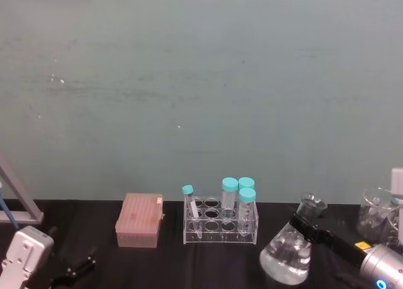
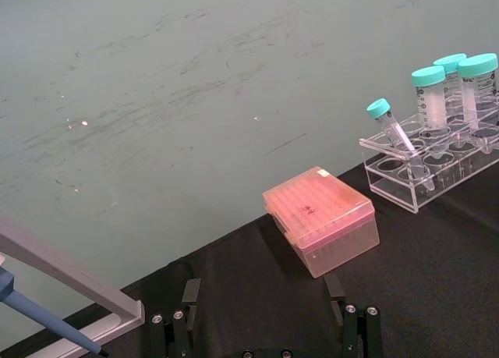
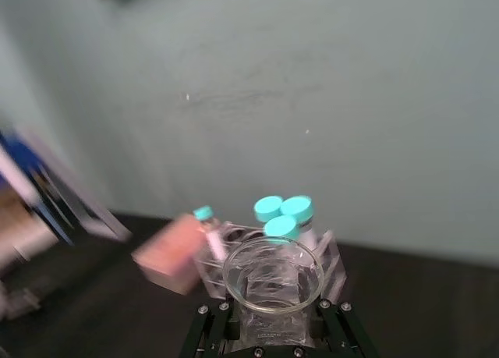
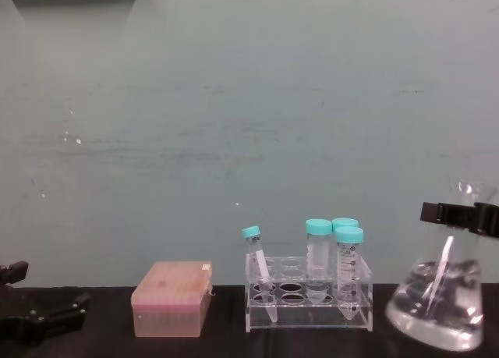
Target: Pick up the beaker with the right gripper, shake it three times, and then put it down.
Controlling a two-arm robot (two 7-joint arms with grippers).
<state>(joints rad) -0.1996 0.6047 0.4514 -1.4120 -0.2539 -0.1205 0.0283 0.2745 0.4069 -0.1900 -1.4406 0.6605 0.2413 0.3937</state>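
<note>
Right pincer (image 1: 303,225) clamps tilted beaker (image 1: 286,259); black table (image 1: 164,264), teal wall (image 1: 189,81).

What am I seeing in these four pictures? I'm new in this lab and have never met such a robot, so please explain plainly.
It is a two-armed robot at a black lab table. One camera sits on its head, one on its chest and one on each wrist. On the table stand a pink tip box and a clear tube rack holding four teal-capped tubes. The right gripper, a black two-fingered claw, is shut on the neck of the beaker, a conical glass flask that it holds tilted. The right wrist view looks down into the flask's mouth. The left gripper rests open, low at the left, holding nothing.
</note>
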